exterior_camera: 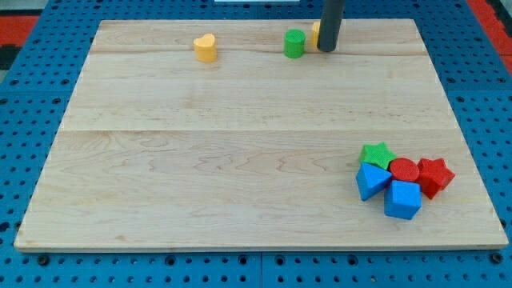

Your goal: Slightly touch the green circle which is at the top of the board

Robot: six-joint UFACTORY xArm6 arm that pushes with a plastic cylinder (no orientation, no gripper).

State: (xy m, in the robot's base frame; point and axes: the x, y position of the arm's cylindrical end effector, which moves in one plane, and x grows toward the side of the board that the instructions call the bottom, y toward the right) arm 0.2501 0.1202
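Observation:
The green circle stands near the view's top, a little right of centre on the wooden board. My tip rests on the board just to the right of it, a small gap apart. A yellow block is mostly hidden behind the rod; its shape cannot be made out. A yellow heart sits further left along the top.
At the view's bottom right lies a tight cluster: a green star, a red circle, a red star, a blue triangle-like block and a blue cube-like block.

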